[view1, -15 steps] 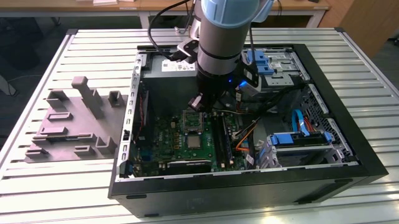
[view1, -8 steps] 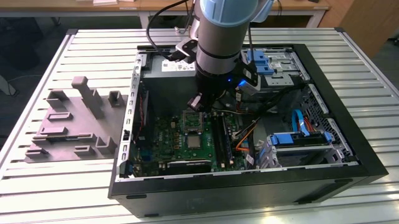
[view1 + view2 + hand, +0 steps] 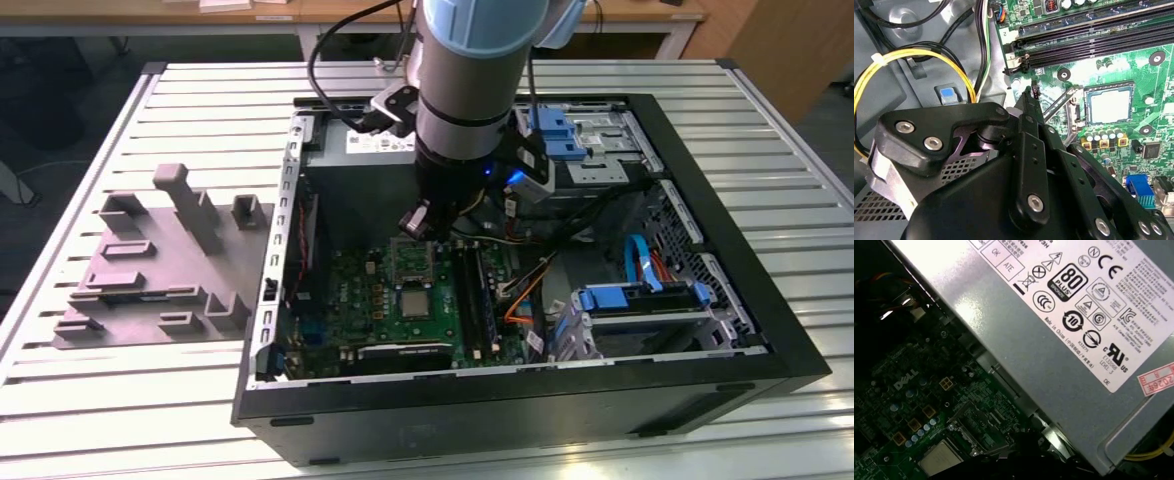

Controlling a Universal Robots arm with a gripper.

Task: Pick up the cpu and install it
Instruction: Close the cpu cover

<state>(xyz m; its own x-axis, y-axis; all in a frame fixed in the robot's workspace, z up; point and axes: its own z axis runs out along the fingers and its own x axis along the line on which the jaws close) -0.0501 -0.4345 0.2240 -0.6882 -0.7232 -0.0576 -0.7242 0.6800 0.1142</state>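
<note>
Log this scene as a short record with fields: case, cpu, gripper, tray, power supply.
case: open computer case lying on a slatted table, green board exposed
cpu: cpu lies flat in the board's socket, silver top up, retaining frame raised beside it
gripper: gripper is inside the case above the board, apart from the cpu, holding nothing visible
tray: grey moulded tray outside the case, on the exterior view's left
power supply: grey box beside the board
</note>
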